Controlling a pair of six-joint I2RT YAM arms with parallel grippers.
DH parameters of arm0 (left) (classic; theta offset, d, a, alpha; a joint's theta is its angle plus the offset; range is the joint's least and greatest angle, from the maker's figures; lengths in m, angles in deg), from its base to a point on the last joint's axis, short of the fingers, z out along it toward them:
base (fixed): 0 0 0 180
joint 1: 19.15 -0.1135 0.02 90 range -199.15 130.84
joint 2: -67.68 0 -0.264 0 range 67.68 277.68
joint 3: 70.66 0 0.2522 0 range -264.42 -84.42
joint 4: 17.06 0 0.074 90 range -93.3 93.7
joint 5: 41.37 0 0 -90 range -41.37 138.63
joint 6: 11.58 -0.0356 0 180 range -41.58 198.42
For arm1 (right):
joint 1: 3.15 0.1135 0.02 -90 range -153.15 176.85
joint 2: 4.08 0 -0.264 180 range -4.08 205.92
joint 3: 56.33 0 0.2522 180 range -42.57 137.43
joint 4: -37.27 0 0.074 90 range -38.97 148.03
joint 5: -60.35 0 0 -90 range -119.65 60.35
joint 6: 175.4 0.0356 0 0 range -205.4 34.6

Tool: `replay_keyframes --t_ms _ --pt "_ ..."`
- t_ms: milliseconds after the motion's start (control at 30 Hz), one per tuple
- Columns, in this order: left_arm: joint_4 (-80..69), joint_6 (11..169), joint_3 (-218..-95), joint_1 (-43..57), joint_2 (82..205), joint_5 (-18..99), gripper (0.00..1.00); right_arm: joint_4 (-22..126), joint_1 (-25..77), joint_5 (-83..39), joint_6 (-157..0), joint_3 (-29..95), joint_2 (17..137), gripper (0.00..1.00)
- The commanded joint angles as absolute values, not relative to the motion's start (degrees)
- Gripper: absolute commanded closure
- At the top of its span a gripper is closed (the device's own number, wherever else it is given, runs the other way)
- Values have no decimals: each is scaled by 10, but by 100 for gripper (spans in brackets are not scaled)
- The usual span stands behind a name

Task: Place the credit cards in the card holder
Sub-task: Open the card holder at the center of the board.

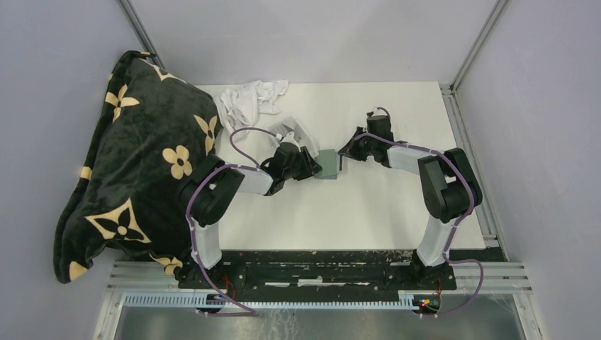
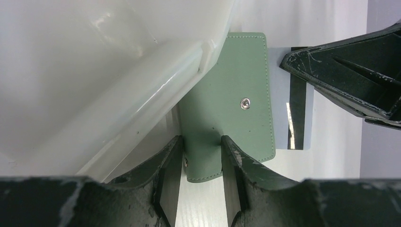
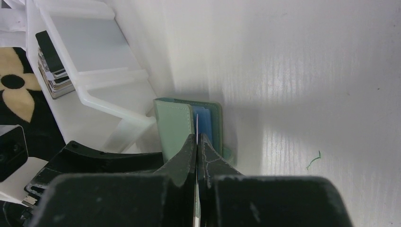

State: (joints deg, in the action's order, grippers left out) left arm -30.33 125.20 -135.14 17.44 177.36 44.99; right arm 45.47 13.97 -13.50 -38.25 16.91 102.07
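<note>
The grey-green card holder (image 1: 327, 165) lies on the white table, against the clear tray. In the left wrist view the card holder (image 2: 231, 94) shows its snap, and my left gripper (image 2: 202, 146) is closing on its tab from both sides. My right gripper (image 3: 196, 137) is shut on a thin card (image 3: 196, 124), seen edge-on, with its tip at the holder's blue-lined opening (image 3: 204, 124). The left wrist view shows that light grey card with a dark stripe (image 2: 295, 118) sticking out from behind the holder's right edge. More cards (image 3: 52, 71) are stacked in the tray.
A clear plastic tray (image 1: 294, 131) stands just behind the left gripper, touching the holder. White crumpled cloth (image 1: 251, 99) lies at the back. A black blanket with cream flowers (image 1: 142, 163) covers the table's left side. Metal frame rails run along the right edge.
</note>
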Motion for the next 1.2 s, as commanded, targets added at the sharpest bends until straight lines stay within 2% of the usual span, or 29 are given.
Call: replay_keyframes --t_ms 0,533,1167 --pt "-296 1274 -1339 174 1767 422 57 420 141 -119 -374 174 1026 99" --pt "-379 1305 -1345 174 1799 311 59 407 142 -90 -386 160 1016 99" --pt "-405 1338 -1422 202 1874 234 57 569 173 -125 -490 148 887 99"
